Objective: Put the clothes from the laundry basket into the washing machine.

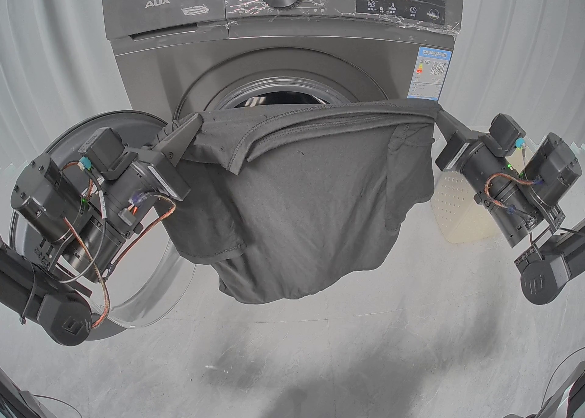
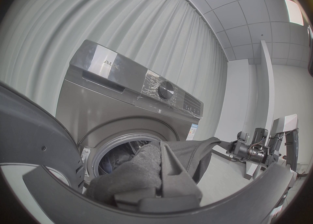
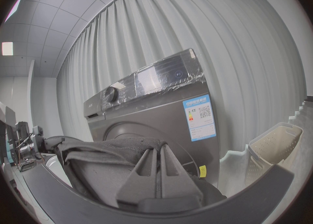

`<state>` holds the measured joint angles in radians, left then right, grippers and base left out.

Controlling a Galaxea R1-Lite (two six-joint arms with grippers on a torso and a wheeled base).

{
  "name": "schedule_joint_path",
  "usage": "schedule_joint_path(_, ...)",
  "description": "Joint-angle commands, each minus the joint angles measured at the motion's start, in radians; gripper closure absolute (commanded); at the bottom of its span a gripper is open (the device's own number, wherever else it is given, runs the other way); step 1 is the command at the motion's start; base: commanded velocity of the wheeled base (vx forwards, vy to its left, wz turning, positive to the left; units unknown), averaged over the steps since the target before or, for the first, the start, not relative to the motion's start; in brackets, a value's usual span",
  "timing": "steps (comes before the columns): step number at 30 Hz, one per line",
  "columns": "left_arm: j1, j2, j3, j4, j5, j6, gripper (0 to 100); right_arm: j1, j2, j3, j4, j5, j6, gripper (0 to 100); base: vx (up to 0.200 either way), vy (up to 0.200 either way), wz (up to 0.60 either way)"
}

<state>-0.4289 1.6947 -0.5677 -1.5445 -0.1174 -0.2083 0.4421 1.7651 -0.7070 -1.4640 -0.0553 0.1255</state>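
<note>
Your left gripper (image 1: 186, 133) and right gripper (image 1: 440, 117) clamp the dark grey fabric T-shirt (image 1: 304, 194) taut; it may snag the round drum opening (image 1: 277, 98).

The pale grey, smooth floor (image 1: 390, 328) carries a dark grey, front-loading metal washing machine (image 1: 177, 66), which stands upright on it. A cream, perforated plastic laundry basket (image 1: 457, 209) also stands on the floor, near the washing machine, at its right side and not touching it.
</note>
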Motion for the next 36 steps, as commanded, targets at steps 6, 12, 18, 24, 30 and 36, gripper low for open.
schedule_joint_path(6,0.001,-0.007,0.003,0.000,0.001,0.001,100,0.010,-0.023,-0.023,0.007,-0.011,0.002,100,0.000,0.000,0.00)
schedule_joint_path(12,-0.001,-0.004,0.002,0.000,0.001,0.001,100,0.010,-0.027,-0.025,0.008,-0.011,0.002,100,0.000,0.000,0.00)
schedule_joint_path(18,-0.001,-0.004,0.003,0.000,0.001,0.001,100,0.010,-0.029,-0.025,0.008,-0.011,0.002,100,0.000,0.000,0.00)
schedule_joint_path(24,-0.010,-0.007,0.003,0.000,-0.001,0.001,100,0.013,-0.029,-0.023,0.008,-0.011,0.002,100,0.000,0.000,0.00)
schedule_joint_path(30,-0.021,-0.001,0.012,0.000,-0.001,0.003,100,0.041,-0.029,-0.022,0.010,-0.014,0.020,100,0.000,0.000,0.00)
schedule_joint_path(36,-0.086,0.010,0.015,0.000,0.005,0.009,100,0.098,-0.026,0.006,0.010,-0.015,0.037,100,0.000,0.000,0.00)
